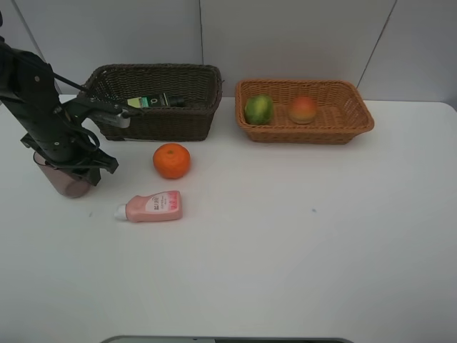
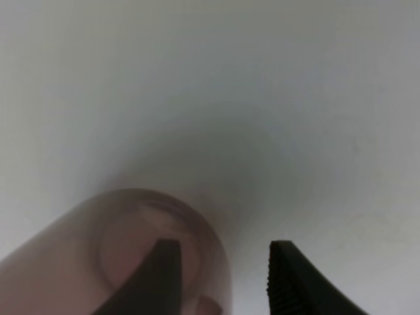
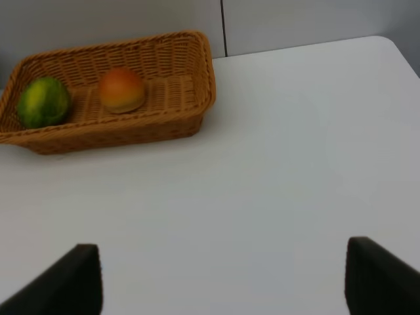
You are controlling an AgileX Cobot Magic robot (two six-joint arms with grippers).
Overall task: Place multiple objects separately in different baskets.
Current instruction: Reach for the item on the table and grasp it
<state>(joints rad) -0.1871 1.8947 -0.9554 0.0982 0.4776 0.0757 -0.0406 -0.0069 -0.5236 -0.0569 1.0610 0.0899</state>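
Right, counting from the high camera: two baskets, three fruits, two bottles, one cup. The dark brown basket (image 1: 157,123) stands at the back left of the white table (image 1: 285,243) with the pump bottle (image 1: 153,101) lying in it. The light tan basket (image 1: 303,133) stands to its right, apart from it, and holds the green fruit (image 1: 258,109) and the peach-like fruit (image 1: 303,109) side by side, not touching. The orange (image 1: 171,160) sits on the table in front of the dark basket. The pink bottle (image 1: 151,206) lies on its side just nearer me than the orange, cap to the left.

The mauve cup (image 1: 66,184) stands upright at the far left, and my left gripper (image 1: 71,170) reaches down onto it. From up high I can't see how the fingers sit. The left wrist camera shows that: one finger is inside the cup, seen through its translucent wall, and the other finger (image 2: 298,285) is outside. They are clenched with the cup's wall between them.

My right arm doesn't appear in the high view at all. Its own wrist camera shows the right gripper (image 3: 223,244) with fingers spread wide and nothing between them, over bare table. The tan basket and its two fruits lie beyond.
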